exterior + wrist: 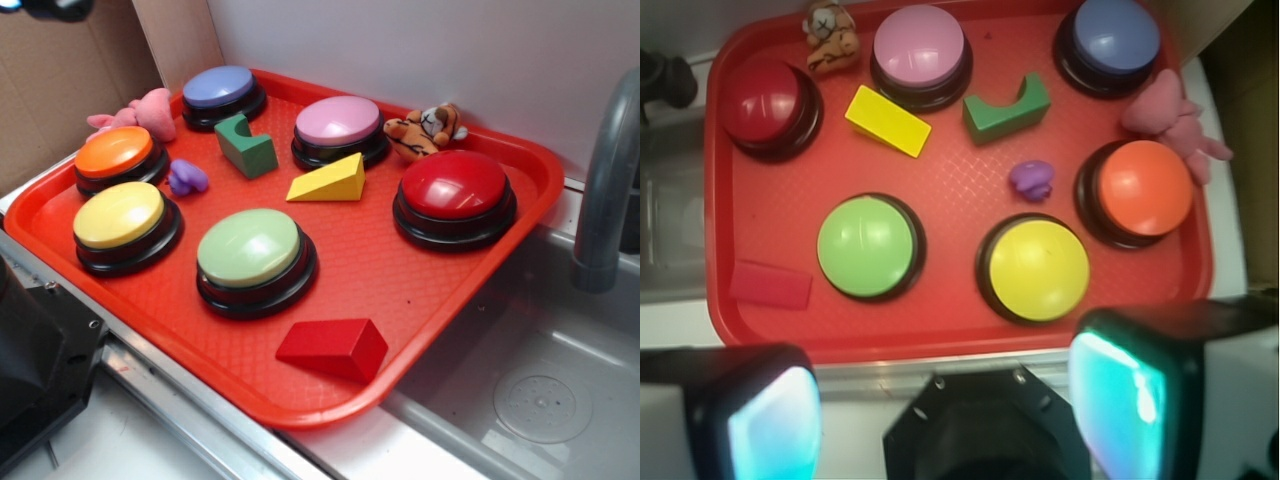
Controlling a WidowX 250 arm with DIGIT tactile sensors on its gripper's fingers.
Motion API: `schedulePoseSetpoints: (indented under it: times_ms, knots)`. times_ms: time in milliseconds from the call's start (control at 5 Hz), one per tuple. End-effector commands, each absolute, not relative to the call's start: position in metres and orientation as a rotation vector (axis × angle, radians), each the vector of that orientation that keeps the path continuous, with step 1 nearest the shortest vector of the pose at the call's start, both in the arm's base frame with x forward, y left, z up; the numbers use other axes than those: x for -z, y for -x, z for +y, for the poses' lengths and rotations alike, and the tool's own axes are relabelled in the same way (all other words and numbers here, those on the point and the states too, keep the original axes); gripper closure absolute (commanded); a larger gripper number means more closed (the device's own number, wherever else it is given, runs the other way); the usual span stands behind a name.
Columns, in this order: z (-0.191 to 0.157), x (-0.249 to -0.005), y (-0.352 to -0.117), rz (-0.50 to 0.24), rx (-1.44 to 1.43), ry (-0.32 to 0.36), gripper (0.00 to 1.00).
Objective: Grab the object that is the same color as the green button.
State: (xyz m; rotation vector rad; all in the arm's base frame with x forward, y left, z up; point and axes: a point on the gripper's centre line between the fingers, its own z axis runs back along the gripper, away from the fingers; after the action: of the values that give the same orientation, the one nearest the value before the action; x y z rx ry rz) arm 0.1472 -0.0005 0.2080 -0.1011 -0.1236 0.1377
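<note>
Gripper [940, 400] jaws apart, holding nothing, at the bottom edge of the wrist view. Green notched block [1006, 108] lies upper centre on the red tray [960, 335], between the pink button [920, 47] and blue button [1116, 36]; green button [866, 246] lower left.

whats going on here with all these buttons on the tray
A robot arm hangs above a red tray of dome buttons, blocks and small toys. Its pincer is open, empty, and touches nothing. The dark green notched block it should grab, matching the green button, lies untouched between the blue button and the pink button, beside a yellow wedge.
</note>
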Motion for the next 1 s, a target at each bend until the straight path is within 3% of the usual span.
schedulePoseSetpoints:
  times_ms: [0,400,800]
  knots:
    - [0.045,-0.163,-0.196,-0.162,-0.350,0.137,0.00]
    - [0.078,-0.120,-0.241,-0.183,-0.544,0.134,0.00]
    - [0.085,-0.093,-0.277,-0.181,-0.635,0.112,0.00]
